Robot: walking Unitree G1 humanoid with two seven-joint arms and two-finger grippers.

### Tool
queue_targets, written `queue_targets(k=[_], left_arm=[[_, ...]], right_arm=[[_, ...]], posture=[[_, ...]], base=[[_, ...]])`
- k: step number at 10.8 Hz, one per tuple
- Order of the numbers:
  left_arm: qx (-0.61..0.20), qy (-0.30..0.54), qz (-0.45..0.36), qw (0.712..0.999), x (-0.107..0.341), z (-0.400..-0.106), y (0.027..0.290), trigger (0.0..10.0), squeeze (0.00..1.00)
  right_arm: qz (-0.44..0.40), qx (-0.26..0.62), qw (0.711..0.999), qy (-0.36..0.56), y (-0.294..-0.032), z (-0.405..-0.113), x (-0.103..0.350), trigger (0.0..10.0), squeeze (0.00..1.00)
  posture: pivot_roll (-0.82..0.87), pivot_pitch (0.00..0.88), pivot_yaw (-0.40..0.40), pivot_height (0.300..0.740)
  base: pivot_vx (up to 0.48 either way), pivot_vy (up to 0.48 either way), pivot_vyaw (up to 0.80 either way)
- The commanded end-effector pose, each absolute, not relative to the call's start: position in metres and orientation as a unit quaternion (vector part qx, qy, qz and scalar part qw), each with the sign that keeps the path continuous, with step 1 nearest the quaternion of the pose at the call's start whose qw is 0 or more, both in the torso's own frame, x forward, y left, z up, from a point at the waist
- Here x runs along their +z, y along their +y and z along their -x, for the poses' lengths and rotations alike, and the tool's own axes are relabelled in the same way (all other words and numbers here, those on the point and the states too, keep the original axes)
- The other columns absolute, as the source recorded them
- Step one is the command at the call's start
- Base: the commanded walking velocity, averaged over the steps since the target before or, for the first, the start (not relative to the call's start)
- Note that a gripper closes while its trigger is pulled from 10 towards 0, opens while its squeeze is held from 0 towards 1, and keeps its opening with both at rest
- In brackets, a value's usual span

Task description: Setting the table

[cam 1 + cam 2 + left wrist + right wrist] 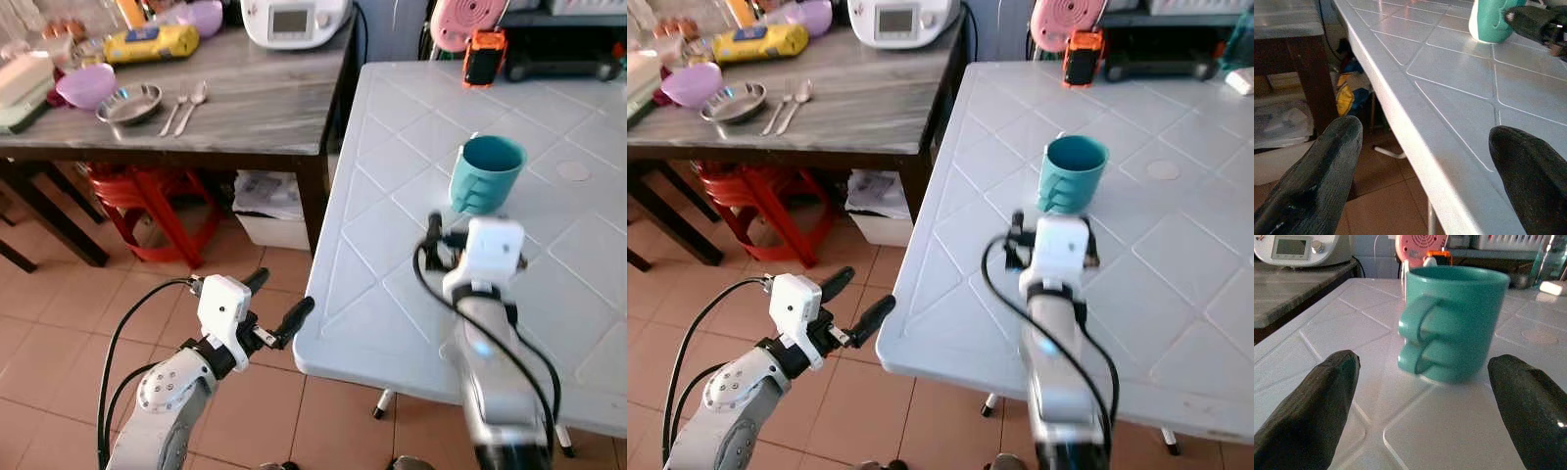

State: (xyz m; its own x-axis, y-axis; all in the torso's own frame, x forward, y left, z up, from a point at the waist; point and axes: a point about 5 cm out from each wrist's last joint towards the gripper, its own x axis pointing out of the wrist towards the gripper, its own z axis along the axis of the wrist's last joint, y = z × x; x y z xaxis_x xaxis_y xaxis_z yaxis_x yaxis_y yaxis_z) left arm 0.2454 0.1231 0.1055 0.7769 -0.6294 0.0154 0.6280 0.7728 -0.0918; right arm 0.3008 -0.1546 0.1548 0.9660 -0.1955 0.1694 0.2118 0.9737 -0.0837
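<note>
1. Standing upright on the white table [392,245], the teal mug [486,174] turns its double-loop handle toward the robot.
2. The right gripper [1422,396] sits just short of it, fingers spread wide, the mug straight ahead between them but not touching.
3. The left gripper [279,302], also open, hangs off the table's near edge, farther away; the right arm looks better placed.

Head views angled down over white tabletop [411,225] and tiled floor. Wrist views low along own fingers: right close facing teal mug [1452,323], left at tabletop edge, mug shared.
</note>
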Motion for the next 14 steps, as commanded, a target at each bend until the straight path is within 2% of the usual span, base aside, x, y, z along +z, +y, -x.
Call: queue_targets(k=[1,5,7,11,14], left_arm=[[-0.335,0.012,0.042,0.941,0.106,-0.242,0.127,10.0,0.00],[-0.333,0.013,0.047,0.942,0.106,-0.240,0.125,10.0,0.00],[-0.333,0.014,0.047,0.942,0.106,-0.240,0.125,10.0,0.00],[-0.335,0.012,0.043,0.941,0.108,-0.242,0.125,10.0,0.00],[-0.335,0.009,0.042,0.941,0.111,-0.243,0.123,10.0,0.00]], right_arm=[[0.053,-0.103,0.990,-0.081,-0.152,-0.304,0.155,10.0,0.00],[0.059,-0.126,0.985,-0.099,-0.149,-0.322,0.167,10.0,0.00],[0.064,-0.151,0.981,-0.100,-0.158,-0.326,0.169,10.0,0.00],[0.079,-0.190,0.973,-0.100,-0.180,-0.320,0.168,10.0,0.00],[0.085,-0.192,0.973,-0.097,-0.183,-0.314,0.165,10.0,0.00]], posture=[[-0.05,0.191,0.138,0.740],[-0.04,0.186,0.128,0.740],[-0.05,0.190,0.130,0.740],[-0.05,0.185,0.135,0.740],[-0.05,0.183,0.132,0.740]], base=[[0.000,0.000,0.00],[0.000,0.000,0.00],[0.000,0.000,0.00],[0.000,0.000,0.00],[0.000,0.000,0.00]])
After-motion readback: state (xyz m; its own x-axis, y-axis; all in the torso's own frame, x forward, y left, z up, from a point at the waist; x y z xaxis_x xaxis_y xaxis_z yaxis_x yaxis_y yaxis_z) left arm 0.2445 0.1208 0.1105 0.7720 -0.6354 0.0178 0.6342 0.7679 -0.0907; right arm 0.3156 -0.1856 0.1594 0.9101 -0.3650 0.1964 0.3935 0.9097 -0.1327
